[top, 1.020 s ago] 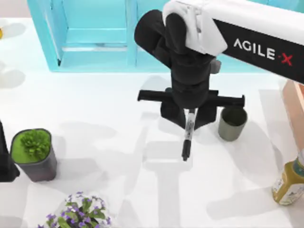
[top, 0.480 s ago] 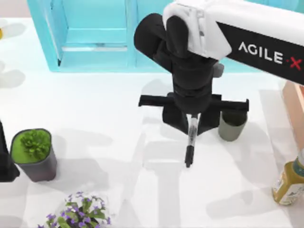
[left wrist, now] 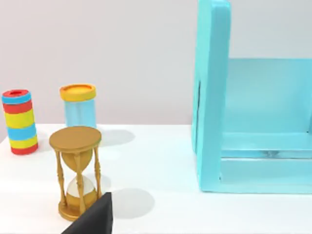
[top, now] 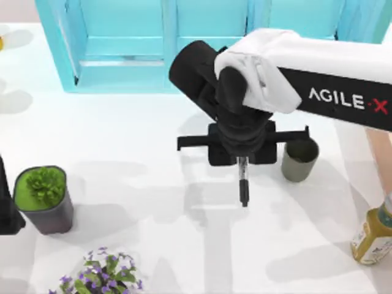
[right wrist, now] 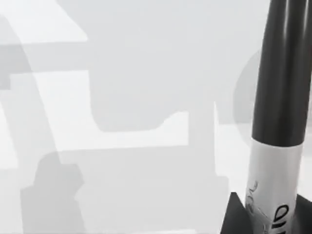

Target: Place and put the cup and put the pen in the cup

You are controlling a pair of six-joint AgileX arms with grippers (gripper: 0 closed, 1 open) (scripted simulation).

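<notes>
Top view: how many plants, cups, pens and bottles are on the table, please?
Plants: 2, potted green plant and purple flowers
Cups: 1, the cup
Pens: 1, the pen, held by the right gripper
Bottles: 1, yellow bottle
Total: 5

right arm: swings so its white link now lies across the top view's upper right, its black wrist farther from the camera
right gripper (top: 242, 160): sits a little lower in the top view than a second ago
pen (top: 243, 182): hangs shorter below the fingers, tip higher in the top view
cup (top: 299, 159): its rim is clear of the gripper's crossbar again
</notes>
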